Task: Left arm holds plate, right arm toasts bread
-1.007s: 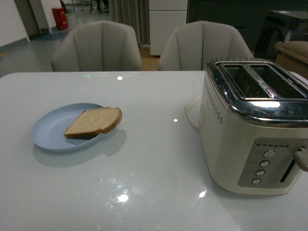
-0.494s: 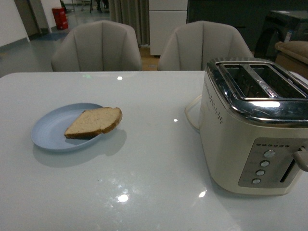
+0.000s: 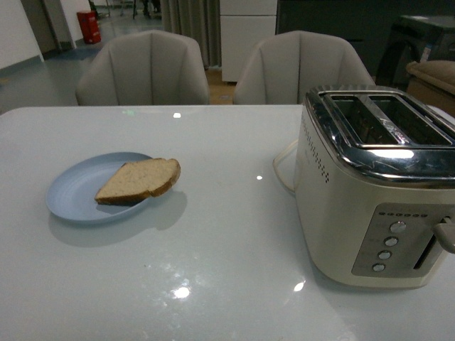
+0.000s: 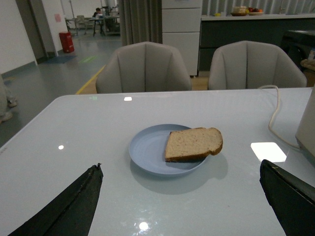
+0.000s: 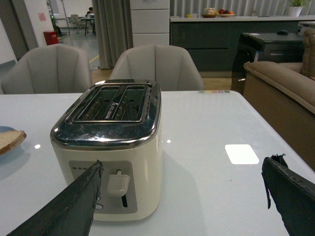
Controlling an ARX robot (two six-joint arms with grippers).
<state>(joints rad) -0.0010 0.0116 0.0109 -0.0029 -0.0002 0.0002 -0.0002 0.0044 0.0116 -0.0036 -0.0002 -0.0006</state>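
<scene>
Plate: the pale-blue plate (image 3: 71, 190) sits on the white table (image 3: 213, 270) in the left middle of the front view, flat and well apart from the toaster.
Bread: the bread (image 3: 138, 179) lies flat on the right half of the plate. Its rounded end hangs out past the plate's right rim.
Toaster: a cream toaster (image 3: 341, 206) with a chrome top fills the right side of the front view. Its two slots face up, and a column of round buttons runs down its front panel.
Lever: the toaster's lever (image 5: 118, 184) shows on the front panel in the right wrist view.
Cord: a pale cord (image 3: 279, 169) curves on the table just left of the toaster.
Left gripper: the left gripper (image 4: 180, 166) is spread wide with its black fingers (image 4: 69, 206) far apart. It grips nothing and faces the plate and bread from above the table.
Right gripper: the right gripper (image 5: 182, 163) is also spread wide, faces the toaster's front panel and holds nothing.
Chairs: two grey chairs (image 3: 146, 71) stand behind the table's far edge, along the top of the front view.
</scene>
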